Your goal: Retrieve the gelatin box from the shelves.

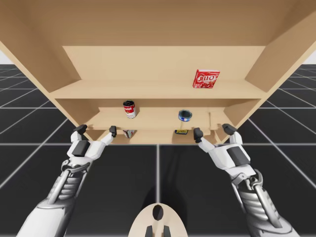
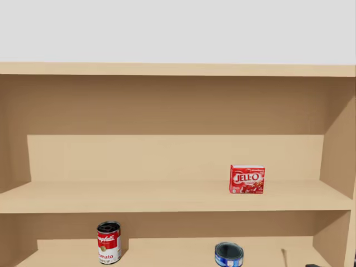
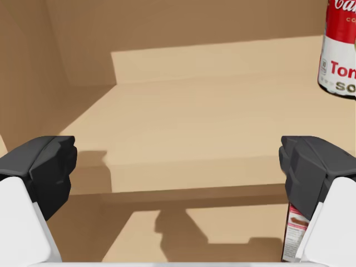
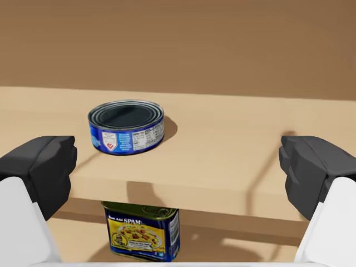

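The red gelatin box (image 1: 206, 79) (image 2: 247, 179) stands upright on the upper shelf, right of middle. My left gripper (image 1: 96, 130) (image 3: 178, 167) is open at the front edge of the lower shelf, far left, with nothing between its fingers. My right gripper (image 1: 213, 131) (image 4: 178, 167) is open at the same shelf's front edge on the right, well below the gelatin box. A flat blue can (image 4: 126, 126) sits on the shelf ahead of the right gripper.
A red and white can (image 1: 129, 109) (image 2: 109, 242) (image 3: 338, 47) stands on the lower shelf left of middle. The flat blue can (image 1: 184, 116) (image 2: 228, 254) is right of it. A blue and yellow tin (image 4: 143, 232) (image 1: 181, 131) sits one shelf below. Shelf side walls (image 1: 276, 54) flank both arms.
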`<state>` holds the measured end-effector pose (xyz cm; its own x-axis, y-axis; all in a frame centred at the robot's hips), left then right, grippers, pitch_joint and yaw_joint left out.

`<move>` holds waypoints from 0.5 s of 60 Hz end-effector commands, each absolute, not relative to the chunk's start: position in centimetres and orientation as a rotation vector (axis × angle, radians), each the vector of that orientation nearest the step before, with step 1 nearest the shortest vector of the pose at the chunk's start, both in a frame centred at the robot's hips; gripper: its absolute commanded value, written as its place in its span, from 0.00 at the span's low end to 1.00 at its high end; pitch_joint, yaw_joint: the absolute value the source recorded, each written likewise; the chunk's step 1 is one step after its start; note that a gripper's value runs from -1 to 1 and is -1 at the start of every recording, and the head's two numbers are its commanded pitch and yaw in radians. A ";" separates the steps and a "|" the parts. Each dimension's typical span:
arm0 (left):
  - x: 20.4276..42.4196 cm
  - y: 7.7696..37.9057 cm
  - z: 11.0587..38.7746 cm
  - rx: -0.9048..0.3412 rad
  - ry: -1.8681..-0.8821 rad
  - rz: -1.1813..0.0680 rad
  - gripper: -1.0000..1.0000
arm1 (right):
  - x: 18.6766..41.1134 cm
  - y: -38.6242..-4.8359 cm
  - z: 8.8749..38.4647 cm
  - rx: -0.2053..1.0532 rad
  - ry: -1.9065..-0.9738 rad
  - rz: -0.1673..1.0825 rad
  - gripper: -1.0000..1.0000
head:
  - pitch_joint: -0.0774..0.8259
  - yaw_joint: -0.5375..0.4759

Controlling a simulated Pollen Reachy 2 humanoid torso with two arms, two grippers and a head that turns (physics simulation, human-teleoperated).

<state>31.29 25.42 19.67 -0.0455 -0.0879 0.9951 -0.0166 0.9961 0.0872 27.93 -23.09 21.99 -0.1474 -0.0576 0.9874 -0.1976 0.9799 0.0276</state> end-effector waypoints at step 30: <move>31.2 25.4 19.7 0.075 -1.616 -0.055 0.00 | 27.6 -22.6 22.0 0.189 -1.717 0.124 0.00 | 0.25 0.35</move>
